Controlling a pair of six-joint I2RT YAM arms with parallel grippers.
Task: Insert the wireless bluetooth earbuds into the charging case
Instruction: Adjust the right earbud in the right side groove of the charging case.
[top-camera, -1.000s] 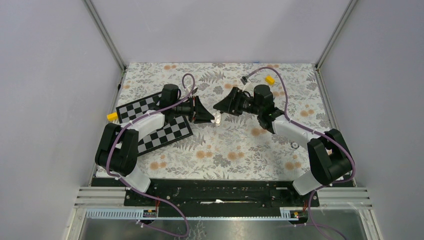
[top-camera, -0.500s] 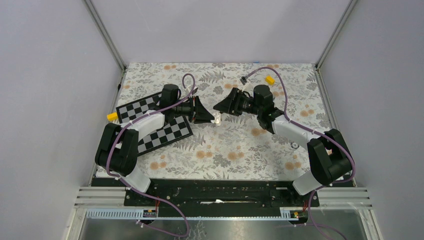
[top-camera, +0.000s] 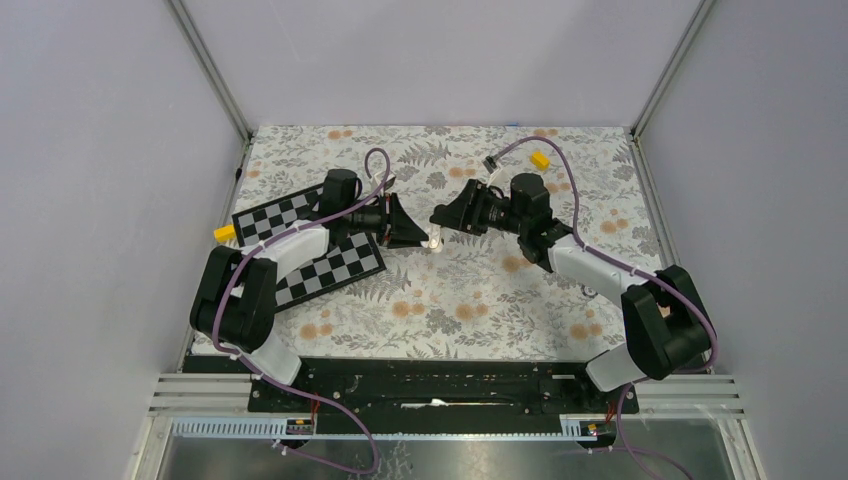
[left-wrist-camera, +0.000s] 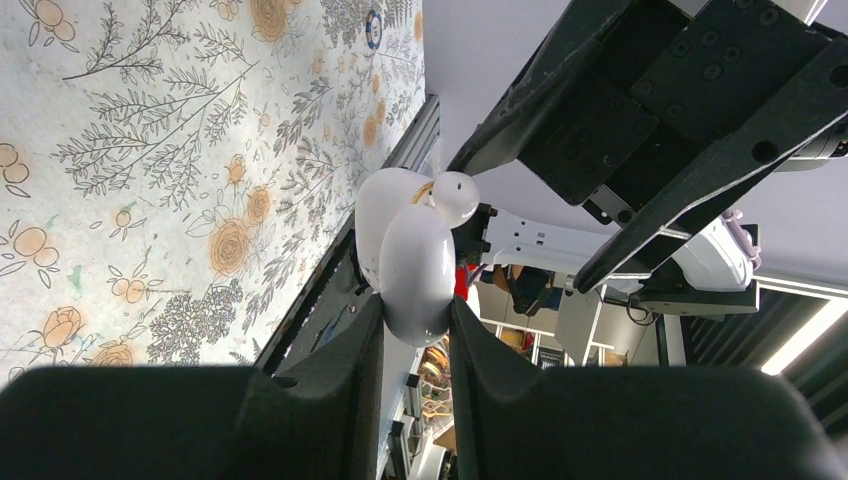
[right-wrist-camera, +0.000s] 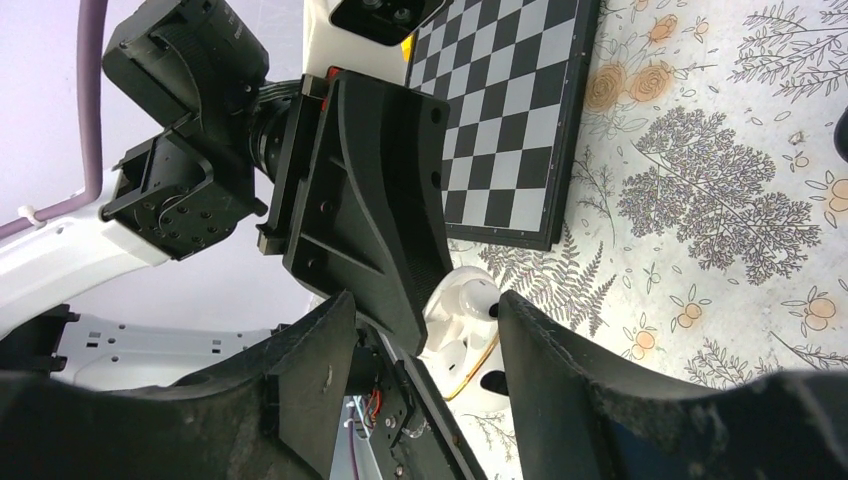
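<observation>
My left gripper (top-camera: 415, 237) is shut on the white charging case (top-camera: 433, 241) and holds it above the middle of the table. In the left wrist view the case (left-wrist-camera: 415, 260) sits between my fingers with its lid open, and a white earbud (left-wrist-camera: 455, 196) sticks out at its top. My right gripper (top-camera: 438, 216) faces it, open and holding nothing. In the right wrist view its fingers (right-wrist-camera: 560, 350) stand either side of the case (right-wrist-camera: 462, 335). One earbud (right-wrist-camera: 478, 298) sits in a socket, and a dark empty socket shows beside it.
One checkerboard plate lies at the left under my left arm, also in the right wrist view (right-wrist-camera: 510, 110). Yellow blocks lie at the far right (top-camera: 540, 160) and at the left edge (top-camera: 224, 232). A small ring (top-camera: 590, 290) lies near my right arm.
My right arm has shifted slightly, its wrist moving a little to the right and its cable moving with it. The left gripper still holds the case in the same place.
</observation>
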